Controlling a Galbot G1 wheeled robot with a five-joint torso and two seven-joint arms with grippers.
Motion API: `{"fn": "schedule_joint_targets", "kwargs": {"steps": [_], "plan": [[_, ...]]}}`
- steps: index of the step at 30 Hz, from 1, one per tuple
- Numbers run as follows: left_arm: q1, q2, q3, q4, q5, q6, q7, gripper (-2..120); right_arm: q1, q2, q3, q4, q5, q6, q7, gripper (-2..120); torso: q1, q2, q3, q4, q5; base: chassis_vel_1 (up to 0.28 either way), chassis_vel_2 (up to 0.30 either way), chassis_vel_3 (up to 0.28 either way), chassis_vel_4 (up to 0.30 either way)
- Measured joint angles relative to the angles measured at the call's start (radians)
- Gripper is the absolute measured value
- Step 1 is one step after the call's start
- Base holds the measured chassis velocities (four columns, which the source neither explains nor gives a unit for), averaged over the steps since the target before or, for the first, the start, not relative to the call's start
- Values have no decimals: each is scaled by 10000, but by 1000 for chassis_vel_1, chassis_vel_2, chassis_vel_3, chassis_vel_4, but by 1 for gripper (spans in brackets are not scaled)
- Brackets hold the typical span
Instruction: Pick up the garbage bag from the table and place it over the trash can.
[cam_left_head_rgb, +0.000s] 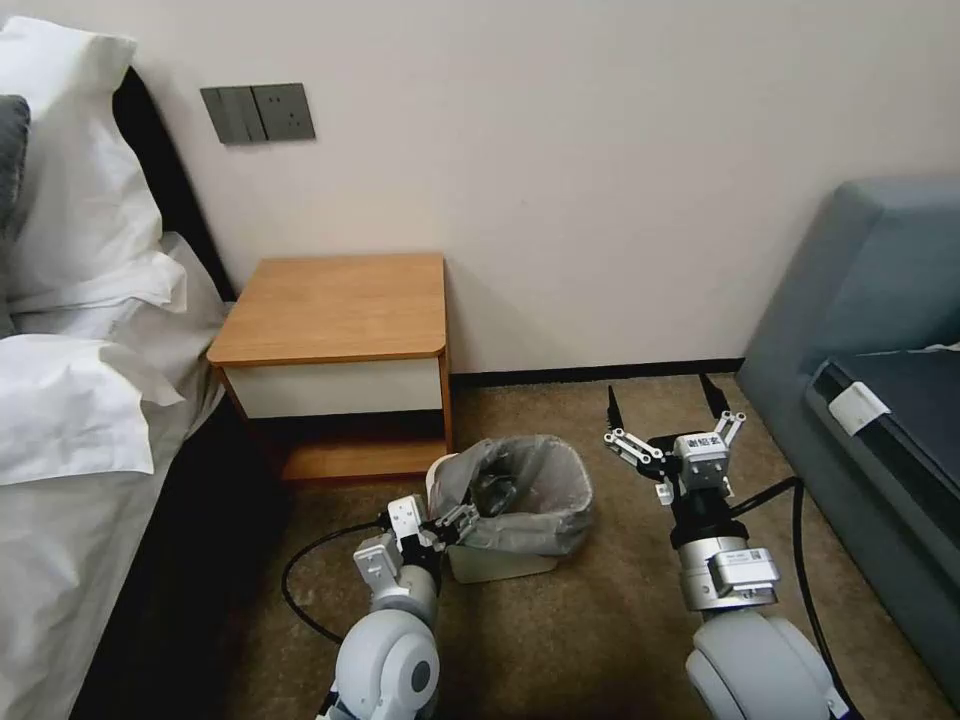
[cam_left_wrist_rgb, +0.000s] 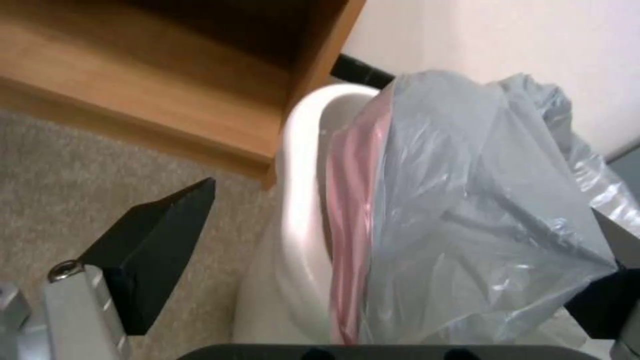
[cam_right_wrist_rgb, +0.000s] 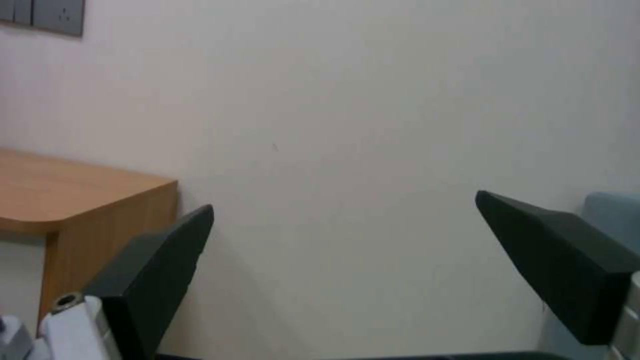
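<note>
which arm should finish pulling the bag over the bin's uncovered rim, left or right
Left, probably. The left end effector sits at the trash can, fingers open around the bare rim beside the garbage bag. The right end effector hangs open, apart, toward the wall.

The small cream-white plastic trash can (cam_left_head_rgb: 500, 566) stands on the floor before the orange-brown wooden worktop's (cam_left_head_rgb: 335, 307) right corner. The thin crinkled grey plastic garbage bag (cam_left_head_rgb: 530, 490) lies over its rim. The bed (cam_left_head_rgb: 70, 420) lies left of the worktop.

Head view high, down over table (cam_left_head_rgb: 335, 310); left wrist close at trash can (cam_left_wrist_rgb: 300, 200); right wrist toward wall, table shared.
</note>
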Motion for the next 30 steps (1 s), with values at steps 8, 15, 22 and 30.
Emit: {"fn": "schedule_joint_targets", "kwargs": {"steps": [8,15,22,30], "plan": [[54,37,-27,-343,-47,-121,284,100,-12,87,-26,55,-44,14,-39,100,0,0,0,0,0,0,0,0,0],[-124,160,-881,-1288,-787,-1168,1910,100,-14,200,-62,111,-98,44,-98,100,0,0,0,0,0,0,0,0,0],[-228,280,-1882,-1921,-1464,-1361,2576,100,-134,335,-84,255,-215,123,-156,100,0,0,0,0,-2,0,0,0,0],[183,329,-3155,-3010,-1832,-1731,3879,100,-490,571,105,816,-261,506,-435,100,0,0,0,1,-1,0,0,0,0]]}}
